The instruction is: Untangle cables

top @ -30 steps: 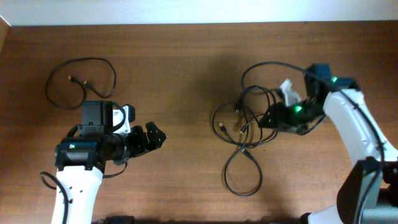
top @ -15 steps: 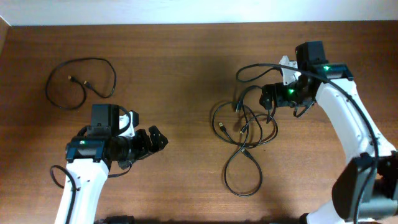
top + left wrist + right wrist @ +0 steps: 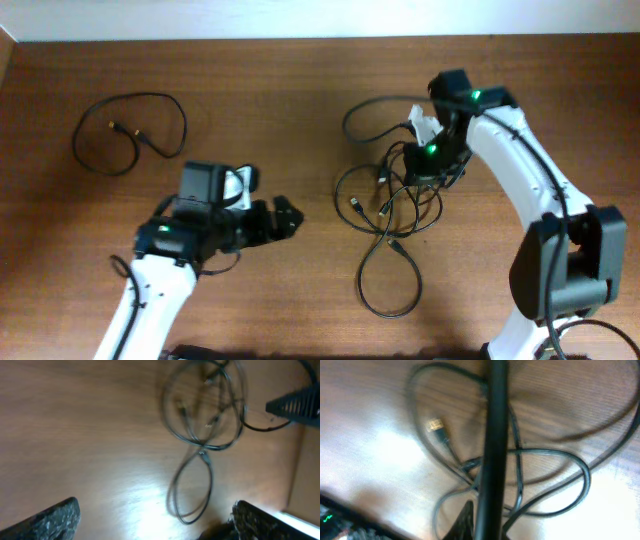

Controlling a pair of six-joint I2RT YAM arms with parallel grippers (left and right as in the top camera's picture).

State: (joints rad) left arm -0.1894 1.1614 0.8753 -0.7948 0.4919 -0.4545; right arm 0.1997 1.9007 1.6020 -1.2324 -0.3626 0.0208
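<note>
Right tool (image 3: 422, 165) is clamped shut over the knotted cables (image 3: 390, 215), right of the tabletop's (image 3: 290, 80) middle; whether it pinches a strand, I cannot tell. Left tool (image 3: 283, 222) gapes wide, empty. If I pull now, the unpinned knot may simply drag along or cinch tighter.

The right gripper (image 3: 420, 168) now sits further left, over the tangle of thin black cables (image 3: 392, 238), its jaws closed. The tangle reaches further left. The left gripper (image 3: 285, 218) is nearer the centre.
</note>
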